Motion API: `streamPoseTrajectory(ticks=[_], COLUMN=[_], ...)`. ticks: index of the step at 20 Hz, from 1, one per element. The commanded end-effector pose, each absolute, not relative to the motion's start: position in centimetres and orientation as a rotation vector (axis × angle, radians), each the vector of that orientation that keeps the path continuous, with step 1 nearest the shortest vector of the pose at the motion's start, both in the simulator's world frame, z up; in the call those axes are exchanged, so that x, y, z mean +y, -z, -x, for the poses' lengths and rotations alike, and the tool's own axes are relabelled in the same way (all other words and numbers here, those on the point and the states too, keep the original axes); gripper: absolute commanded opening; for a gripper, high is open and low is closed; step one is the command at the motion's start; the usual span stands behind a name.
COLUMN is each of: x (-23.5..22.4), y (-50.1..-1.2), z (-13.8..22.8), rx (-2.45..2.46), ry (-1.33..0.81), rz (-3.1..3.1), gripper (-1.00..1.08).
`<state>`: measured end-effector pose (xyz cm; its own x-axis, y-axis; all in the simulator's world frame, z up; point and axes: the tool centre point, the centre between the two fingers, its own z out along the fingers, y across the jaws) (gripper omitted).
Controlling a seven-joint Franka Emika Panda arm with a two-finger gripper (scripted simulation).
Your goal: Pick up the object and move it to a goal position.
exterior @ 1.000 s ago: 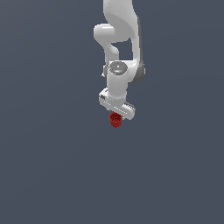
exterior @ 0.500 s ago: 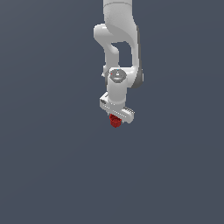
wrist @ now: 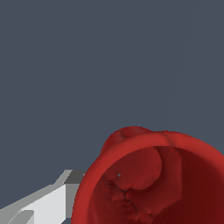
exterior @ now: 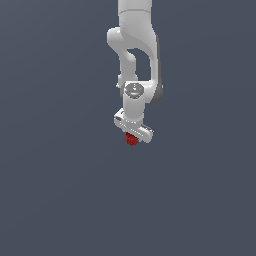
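In the exterior view the white arm hangs down from the top. Its gripper [exterior: 132,137] is down around the object [exterior: 131,141], a tiny bright red piece that sticks out just below the fingers. The object rests on the plain dark grey surface. In the wrist view the object [wrist: 148,183] fills the near corner and looks rounded and hollow, like a small cup with a lump inside. One white finger [wrist: 43,205] shows beside it. The other finger is hidden.
A plain dark grey ground [exterior: 60,200] fills both views. No other object, container or marker shows.
The wrist has sunk slightly and the hand has tilted a little. The red object is not yet gripped and is where it was a second ago.
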<state>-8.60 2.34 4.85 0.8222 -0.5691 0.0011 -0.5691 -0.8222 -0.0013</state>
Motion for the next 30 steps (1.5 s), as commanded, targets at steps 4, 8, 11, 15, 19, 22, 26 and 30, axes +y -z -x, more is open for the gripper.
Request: streamPoseTrajectory(ticks=[4, 8, 11, 15, 19, 22, 26, 30], x=[2.3, 2.3, 1.8, 0.1, -2.8, -5.5, -9.3, -12.5], y=[-4.7, -4.9, -5.1, -5.9, -7.2, -8.5, -10.2, -11.7], z=[8.6, 8.6, 8.4, 7.7, 6.7, 5.6, 4.1, 2.7], rx=[0.938, 0.937, 0.937, 0.937, 0.937, 0.937, 0.937, 0.937], ry=[0.0, 0.003, 0.003, 0.003, 0.002, 0.002, 0.002, 0.001], rz=[2.998, 2.997, 2.997, 2.997, 2.997, 2.997, 2.998, 2.998], gripper=[-1.0, -1.0, -1.0, -1.0, -1.0, -1.0, -1.0, -1.0])
